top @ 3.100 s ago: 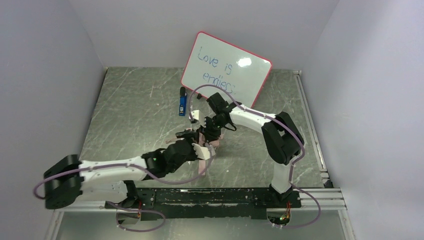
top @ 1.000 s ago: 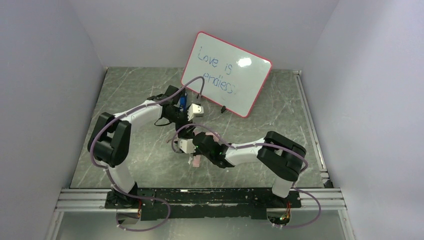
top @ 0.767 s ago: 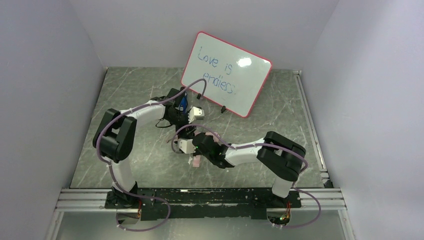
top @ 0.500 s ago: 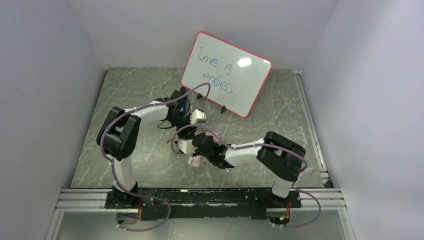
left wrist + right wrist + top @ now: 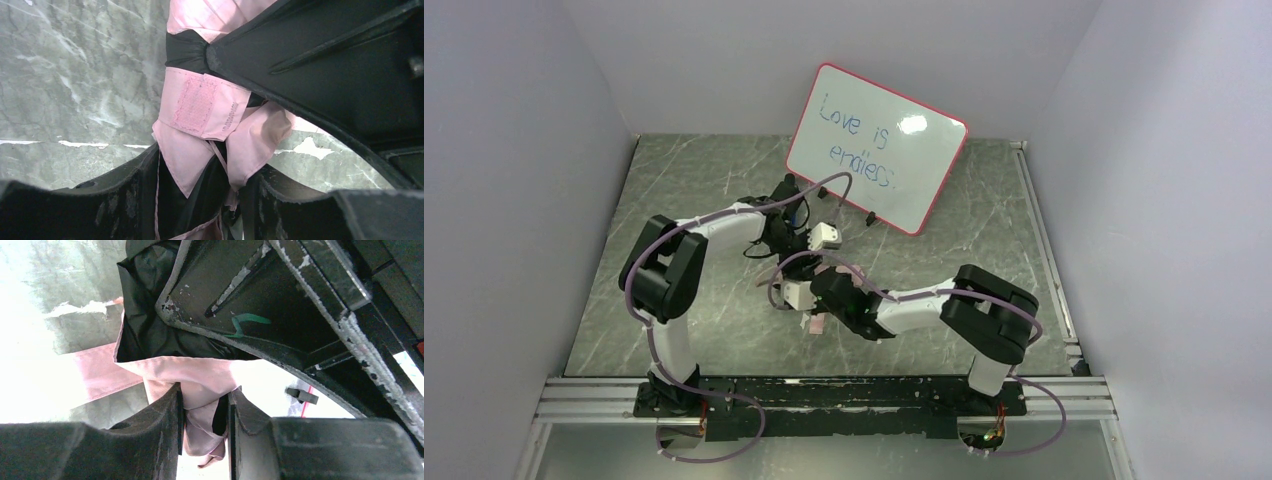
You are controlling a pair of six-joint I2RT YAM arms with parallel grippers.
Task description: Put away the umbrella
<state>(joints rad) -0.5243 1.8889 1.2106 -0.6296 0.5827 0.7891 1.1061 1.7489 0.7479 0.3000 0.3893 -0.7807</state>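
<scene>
Pink cloth of the umbrella (image 5: 260,135) fills the left wrist view, bunched over black lining and wrapped by a strap (image 5: 200,105) with a rough fastening patch. The left gripper (image 5: 200,170) has its jaws either side of these folds, with cloth pressed against both pads, so it clasps the fabric. In the right wrist view the right gripper (image 5: 206,392) pinches a narrow fold of the same pink cloth between nearly closed jaws.

From above, the umbrella lies near the middle of the grey marble table (image 5: 694,190), in front of the red-framed whiteboard (image 5: 879,145), which stands on the table. Both wrists crowd over the umbrella, and only a few pink patches show around the grippers. Its shaft, ribs and handle cannot be made out in any view. Black gripper housing blocks the upper right of both wrist views. The far end of the cloth runs out of frame at the top of the left wrist view.
</scene>
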